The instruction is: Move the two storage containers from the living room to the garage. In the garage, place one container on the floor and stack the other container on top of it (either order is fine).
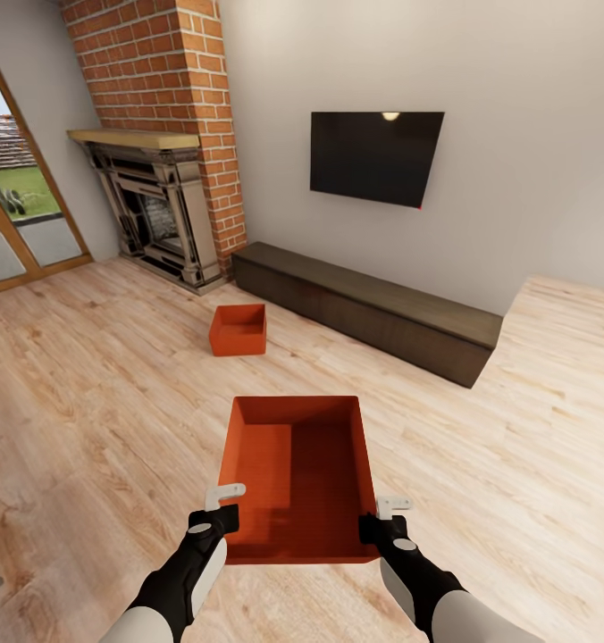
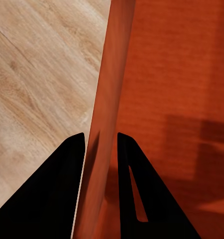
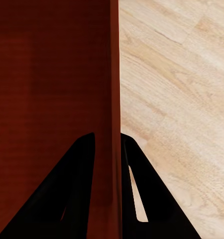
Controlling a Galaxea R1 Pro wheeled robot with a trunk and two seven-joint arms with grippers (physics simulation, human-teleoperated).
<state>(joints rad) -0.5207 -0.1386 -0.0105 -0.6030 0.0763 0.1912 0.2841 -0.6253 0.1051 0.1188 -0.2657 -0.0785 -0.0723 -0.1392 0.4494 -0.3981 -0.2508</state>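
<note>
The near storage container point(image 1: 297, 478) hangs above the wood plank floor point(image 1: 88, 402), its side walls pinched by the left hand point(image 1: 223, 507) and right hand point(image 1: 382, 518), while the second container point(image 1: 239, 329) sits near the fireplace point(image 1: 155, 210).

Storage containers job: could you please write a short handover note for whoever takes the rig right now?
Left gripper: shut on the near storage container, pinching its left wall.
Right gripper: shut on the same container's right wall.
Second storage container: on the wood floor, by the fireplace and the bench.
Done: first container gripped by both arms, in the living room.
Left: carry it to the garage floor, fetch the second, stack it.
</note>
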